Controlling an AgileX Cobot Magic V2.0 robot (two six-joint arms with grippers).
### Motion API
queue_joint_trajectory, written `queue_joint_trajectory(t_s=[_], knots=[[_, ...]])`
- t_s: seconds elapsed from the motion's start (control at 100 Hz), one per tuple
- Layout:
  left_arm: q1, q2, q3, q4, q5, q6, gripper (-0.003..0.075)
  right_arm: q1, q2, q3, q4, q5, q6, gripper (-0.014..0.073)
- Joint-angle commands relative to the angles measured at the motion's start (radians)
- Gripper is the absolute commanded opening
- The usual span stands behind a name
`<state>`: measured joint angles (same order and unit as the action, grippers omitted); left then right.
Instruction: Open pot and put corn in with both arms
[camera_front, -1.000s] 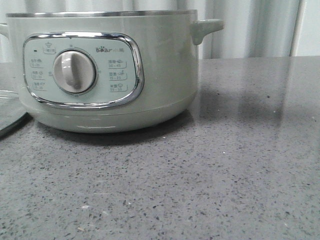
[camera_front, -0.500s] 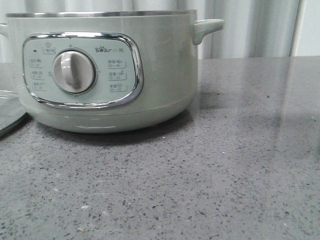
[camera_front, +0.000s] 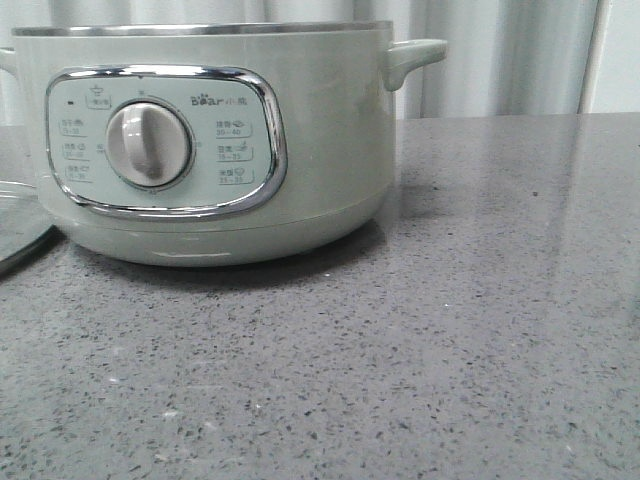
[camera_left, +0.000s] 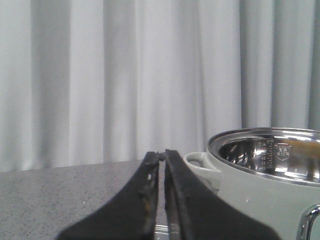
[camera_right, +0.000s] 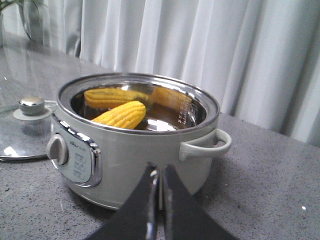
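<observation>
Inside the one lidless pot (camera_right: 135, 145) lies some corn (camera_right: 120, 114), both arms' jaws pressed together, empty.

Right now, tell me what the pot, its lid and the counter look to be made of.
Pot: pale-green outer shell with a smooth satin sheen, probably plastic or painted metal; the inner bowl and rim are mirror-bright, likely stainless steel. Lid: see-through, evidently glass, with a shiny metal-looking knob. Counter: grey, speckled and glossy, like polished stone or quartz composite.
</observation>
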<state>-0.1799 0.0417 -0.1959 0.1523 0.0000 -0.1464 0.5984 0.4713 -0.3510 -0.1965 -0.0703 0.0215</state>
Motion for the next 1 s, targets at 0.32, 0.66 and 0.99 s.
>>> queue_joint_trajectory(t_s=[0.32, 0.66, 0.99], knots=[[-0.008, -0.075, 0.035, -0.039, -0.011, -0.009, -0.002, -0.006, -0.369, 0.139, -0.012, 0.003, -0.01, -0.0067], [-0.008, -0.075, 0.035, -0.039, -0.013, -0.009, -0.002, -0.006, -0.422, 0.139, -0.012, -0.004, -0.01, -0.0067], [-0.008, -0.075, 0.035, -0.039, -0.013, -0.009, -0.002, -0.006, -0.422, 0.139, -0.012, -0.004, -0.01, -0.0067]])
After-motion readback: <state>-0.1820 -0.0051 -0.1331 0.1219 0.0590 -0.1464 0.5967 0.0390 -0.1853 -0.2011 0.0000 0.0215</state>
